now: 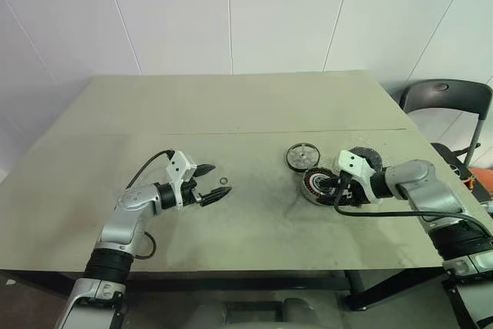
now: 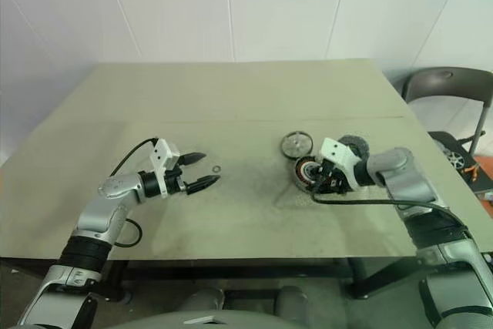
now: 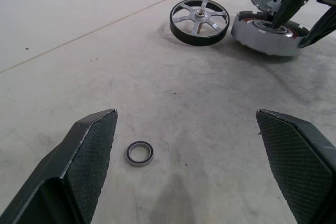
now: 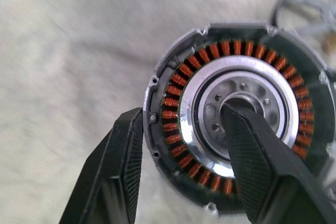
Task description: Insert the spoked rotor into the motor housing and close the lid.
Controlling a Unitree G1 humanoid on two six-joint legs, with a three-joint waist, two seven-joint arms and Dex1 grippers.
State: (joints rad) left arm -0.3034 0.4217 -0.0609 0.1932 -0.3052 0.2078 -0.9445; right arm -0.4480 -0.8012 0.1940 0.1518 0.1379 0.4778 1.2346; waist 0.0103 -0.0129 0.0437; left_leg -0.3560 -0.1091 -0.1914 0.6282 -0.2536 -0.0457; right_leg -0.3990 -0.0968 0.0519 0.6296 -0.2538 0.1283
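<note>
The motor housing, a silver-grey puck with a ring of copper windings, lies on the table right of centre. My right gripper is shut on its wall, one finger against the outer rim and the other down in the centre bore. The spoked rotor, a dark wheel with silver spokes, lies flat just behind and left of the housing. A dark round disc, seemingly the lid, leans tilted behind my right gripper. My left gripper hovers open over the table at the left, holding nothing.
A small metal ring lies on the table between my left fingertips. A seam crosses the table behind the parts. A black chair stands off the table's far right corner.
</note>
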